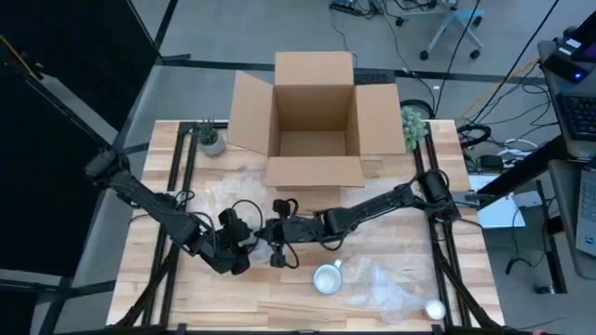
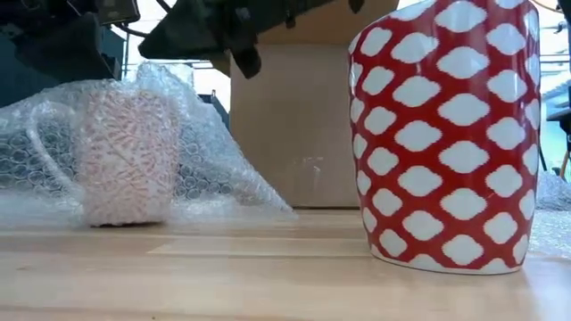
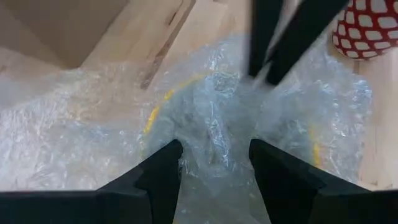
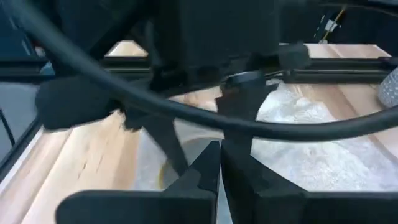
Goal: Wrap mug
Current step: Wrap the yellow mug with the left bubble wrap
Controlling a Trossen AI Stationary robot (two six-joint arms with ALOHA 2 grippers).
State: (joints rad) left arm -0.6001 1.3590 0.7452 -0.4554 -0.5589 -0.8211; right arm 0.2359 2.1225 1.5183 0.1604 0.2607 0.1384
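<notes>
Mugs, two on the table. We list first a red-and-white patterned mug (image 2: 451, 134), upright, filling the right of the low view; in the high view it shows as a white-rimmed circle (image 1: 327, 278) in the lower centre of the frame, and its patterned side appears at the upper right of the left wrist view (image 3: 367, 28). Second, a mug under bubble wrap (image 2: 125, 156), upright at the left of the low view, its handle to the left.

Bubble wrap (image 3: 211, 118): clear sheet, crumpled, spread on the wooden table (image 1: 140, 279); a further patch lies in the lower right of the high view (image 1: 386, 284).

Cardboard box (image 1: 314, 116): flaps open, upper centre of the high view.

Left gripper (image 3: 214, 158): released, its two dark fingers spread over the crumpled wrap; in the high view it sits left of centre (image 1: 244, 244).

Right gripper (image 4: 220, 163): clenched, fingertips pressed together above the wrap; we cannot tell whether a fold of wrap is pinched between them. In the high view it lies just right of the left gripper (image 1: 279, 251), up and left of the bare mug.

Plants, two small potted: one at the box's left (image 1: 210, 137), one at its right (image 1: 414, 124).
</notes>
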